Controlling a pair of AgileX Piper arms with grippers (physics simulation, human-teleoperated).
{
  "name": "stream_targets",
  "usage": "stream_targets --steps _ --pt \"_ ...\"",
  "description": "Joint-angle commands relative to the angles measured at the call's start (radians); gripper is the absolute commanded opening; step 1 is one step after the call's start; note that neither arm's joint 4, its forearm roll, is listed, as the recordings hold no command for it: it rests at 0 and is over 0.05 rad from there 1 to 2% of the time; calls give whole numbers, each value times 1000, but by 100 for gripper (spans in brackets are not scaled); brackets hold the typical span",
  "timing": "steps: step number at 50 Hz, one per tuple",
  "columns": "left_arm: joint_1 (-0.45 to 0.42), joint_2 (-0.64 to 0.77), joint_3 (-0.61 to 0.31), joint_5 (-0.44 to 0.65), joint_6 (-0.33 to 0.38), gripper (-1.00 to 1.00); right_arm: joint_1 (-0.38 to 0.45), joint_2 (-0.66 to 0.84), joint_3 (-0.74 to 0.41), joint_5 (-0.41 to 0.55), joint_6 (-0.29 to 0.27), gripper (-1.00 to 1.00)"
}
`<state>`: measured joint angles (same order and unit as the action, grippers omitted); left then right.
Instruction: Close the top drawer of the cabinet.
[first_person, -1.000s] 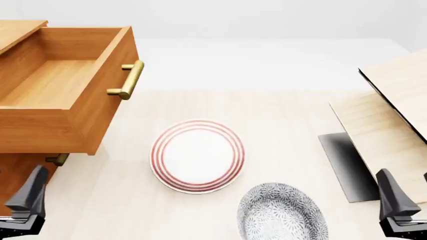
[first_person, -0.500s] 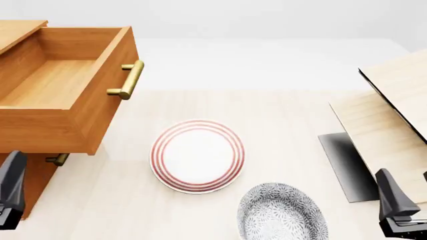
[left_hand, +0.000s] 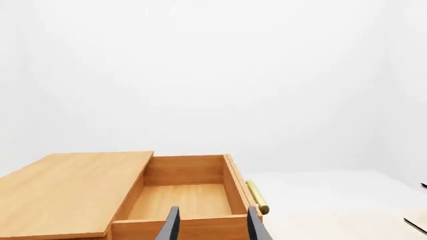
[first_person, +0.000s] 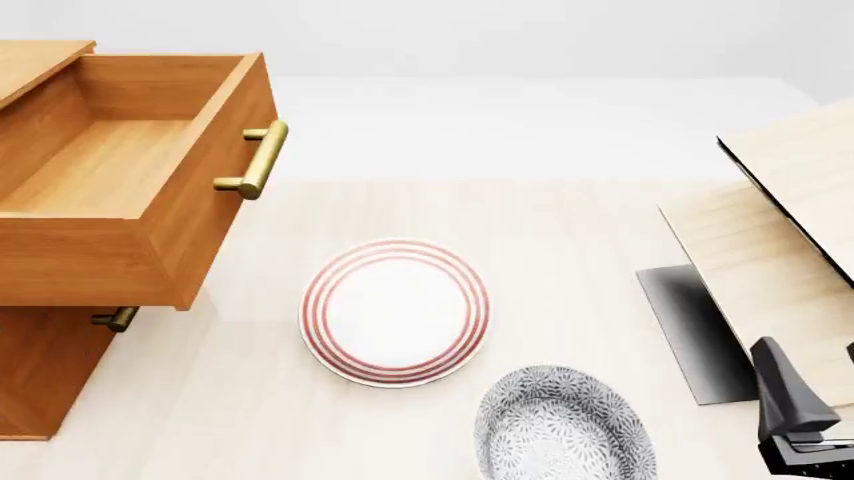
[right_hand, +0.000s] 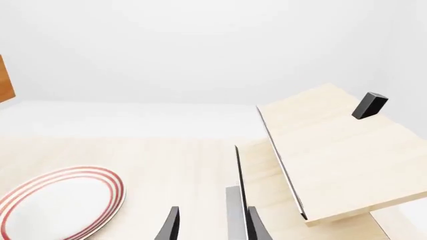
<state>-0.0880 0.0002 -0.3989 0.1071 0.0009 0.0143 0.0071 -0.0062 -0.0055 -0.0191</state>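
The top drawer (first_person: 120, 170) of orange-brown wood stands pulled far out of the cabinet (first_person: 40, 370) at the far left, its brass handle (first_person: 254, 160) facing right. In the left wrist view the drawer (left_hand: 183, 200), its handle (left_hand: 257, 196) and the cabinet top (left_hand: 73, 190) lie ahead. My left gripper (left_hand: 212, 227) is open and empty, close in front of the drawer's near side wall; it is out of the front view. My right gripper (first_person: 794, 425) is open and empty at the lower right; it also shows in the right wrist view (right_hand: 212, 227).
The lower drawer's brass handle (first_person: 116, 320) peeks out under the top drawer. A red-ringed white plate (first_person: 394, 312) lies mid-table, a grey patterned plate (first_person: 563, 425) nearer me. Pale wood boards (first_person: 774, 250) and a dark panel (first_person: 694, 335) stand at the right.
My left gripper has moved left and out of the front view. The right gripper, the drawer and the plates have not moved.
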Motion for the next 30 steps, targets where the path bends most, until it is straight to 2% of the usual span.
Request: stream_targets --steps 1,14,18,24,30 --pt "-40 0 -101 37 23 100 0 0 0 0 0 100" --pt "-140 0 -150 55 102 100 0 5 -2 -3 0 100" --pt "-178 4 -146 75 96 100 0 5 -2 -3 0 100" --pt "-210 85 -153 24 120 100 0 5 -2 -3 0 100" --pt "-245 119 -189 17 140 100 0 5 -2 -4 0 100"
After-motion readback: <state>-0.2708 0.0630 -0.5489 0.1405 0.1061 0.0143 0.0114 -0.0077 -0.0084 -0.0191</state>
